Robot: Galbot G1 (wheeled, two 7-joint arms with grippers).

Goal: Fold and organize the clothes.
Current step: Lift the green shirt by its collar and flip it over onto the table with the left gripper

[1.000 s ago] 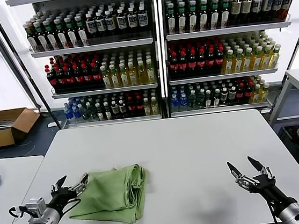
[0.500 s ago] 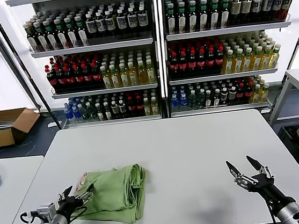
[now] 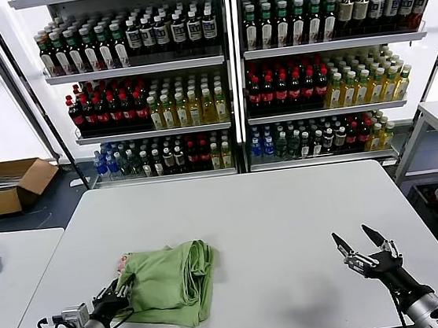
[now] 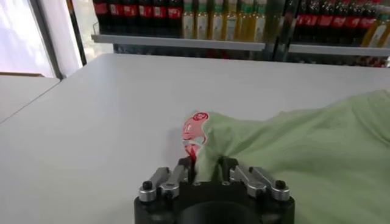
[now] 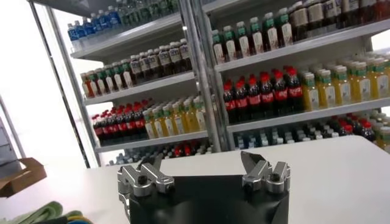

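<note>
In the head view, the soft light green folded shirt (image 3: 169,283) is lying on the white rectangular table (image 3: 273,221) near its front left edge, and the left gripper (image 3: 117,294) is pinching the shirt's left edge just below the far left corner, where a bit of red-and-white print is turning up. The right gripper (image 3: 364,252) is hovering over the table's front right part, well apart from the shirt, its fingers spread wide. In the left wrist view, the left gripper's fingers (image 4: 183,172) are pressing together on a bunched fold of the green shirt (image 4: 304,152). In the right wrist view, the right gripper (image 5: 204,167) is standing spread with nothing between its fingers, facing tall metal shelves of coloured bottles (image 5: 256,79).
</note>
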